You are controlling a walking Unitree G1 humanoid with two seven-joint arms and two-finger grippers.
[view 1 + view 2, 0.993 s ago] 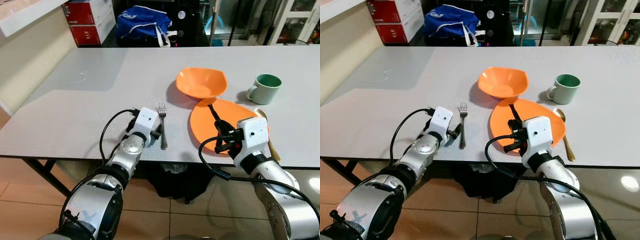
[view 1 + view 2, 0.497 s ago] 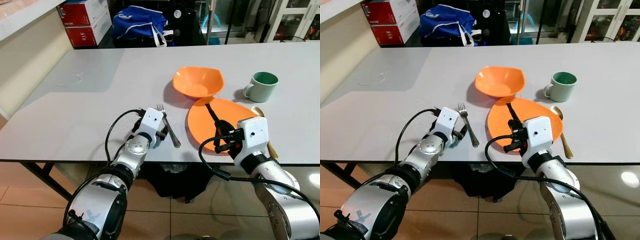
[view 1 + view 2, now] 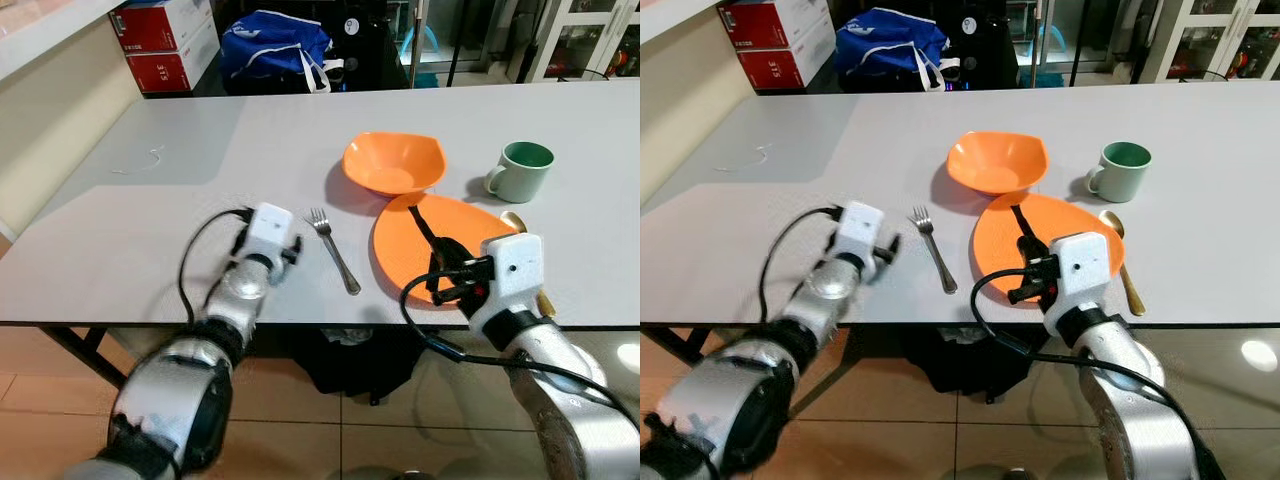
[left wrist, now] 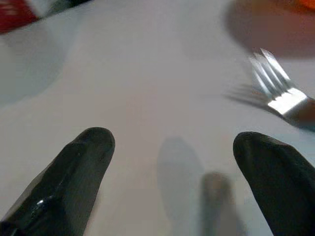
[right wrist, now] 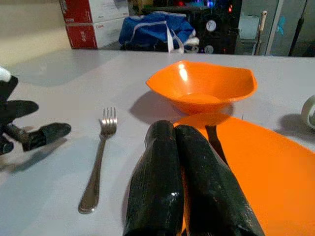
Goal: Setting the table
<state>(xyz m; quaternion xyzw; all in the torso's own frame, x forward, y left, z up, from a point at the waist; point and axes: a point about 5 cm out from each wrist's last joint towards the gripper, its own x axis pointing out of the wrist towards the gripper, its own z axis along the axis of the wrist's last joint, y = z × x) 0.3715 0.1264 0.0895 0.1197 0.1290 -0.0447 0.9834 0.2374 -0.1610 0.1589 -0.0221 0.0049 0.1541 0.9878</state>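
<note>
Left end effector (image 3: 292,246), released, sits beside the fork (image 3: 335,251); fork placement seems done, spoon likely next.

The right arm's white wrist housing covers most of the gold spoon (image 3: 543,300) and the orange plate's (image 3: 400,245) near edge. In the left wrist view, the fork (image 4: 278,91) is blurred, its handle cut off at the edge.

Even indoor light, soft shadows beside the orange bowl (image 3: 393,163); left wrist view blurred.
</note>
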